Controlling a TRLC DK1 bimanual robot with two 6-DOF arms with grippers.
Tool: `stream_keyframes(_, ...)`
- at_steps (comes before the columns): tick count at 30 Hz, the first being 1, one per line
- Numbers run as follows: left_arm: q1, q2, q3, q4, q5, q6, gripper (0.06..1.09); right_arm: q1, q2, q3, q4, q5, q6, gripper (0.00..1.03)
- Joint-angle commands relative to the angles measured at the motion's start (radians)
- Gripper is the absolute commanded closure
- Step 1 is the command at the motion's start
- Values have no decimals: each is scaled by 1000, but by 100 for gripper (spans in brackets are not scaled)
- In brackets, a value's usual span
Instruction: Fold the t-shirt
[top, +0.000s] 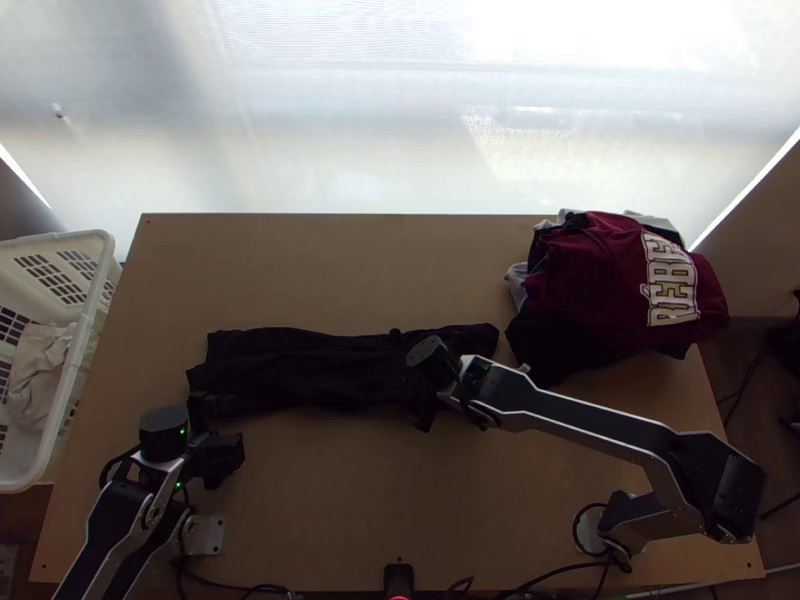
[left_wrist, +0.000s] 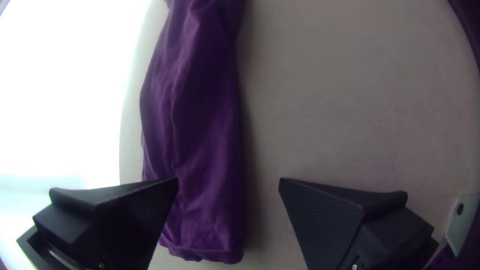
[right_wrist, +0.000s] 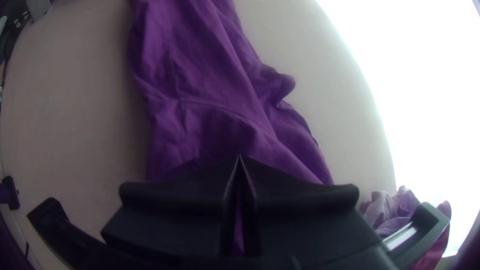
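**Black t-shirt (top: 300, 370), long narrow strip on wooden table (top: 330, 490)**

Left gripper (top: 220, 432): by the shirt's left end; fingers wide apart, empty; right gripper (top: 424, 402): over the shirt's right half; fingertips together, any cloth hold impossible to tell; garment pile (top: 600, 275): just beside the shirt's right end.

The left arm (top: 117, 515) bends, its left gripper (top: 217, 435) spread wide; the right arm (top: 590, 415) stretches inward, right gripper (top: 413, 383) closed.

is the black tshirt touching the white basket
Apart: the top view shows bare table between the left end of the t-shirt and the basket
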Motion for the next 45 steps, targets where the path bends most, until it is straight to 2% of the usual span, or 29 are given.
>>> stream_keyframes(1, -23, -26, -72, 97, -30, 46, 11, 3, 2, -7, 5, 1, 5, 100)
stream_keyframes(10, -8, 4, -124, 316, -42, 43, 11, 9, 0, -15, 5, -1, 5, 100)
stream_keyframes(20, 46, 354, -112, 655, -50, 20, 11, 8, 48, -52, 95, 2, 4, 100)
stream_keyframes(34, 69, 474, -52, 668, -47, 36, 14, -17, 146, -98, 215, 16, -5, 100)
stream_keyframes(36, 78, 487, -26, 651, -44, 35, 18, -14, 157, -98, 220, 16, -5, 100)
stream_keyframes(37, 84, 498, -6, 629, -42, 30, 23, -11, 160, -96, 220, 16, -5, 100)
stream_keyframes(39, 103, 510, 43, 568, -33, 10, 35, -8, 161, -96, 220, 16, -5, 100)
stream_keyframes(43, 121, 513, 139, 464, -30, 4, 53, -3, 158, -98, 220, 15, 1, 100)
stream_keyframes(45, 118, 515, 207, 421, -24, -26, 69, -1, 161, -96, 220, 15, 5, 100)
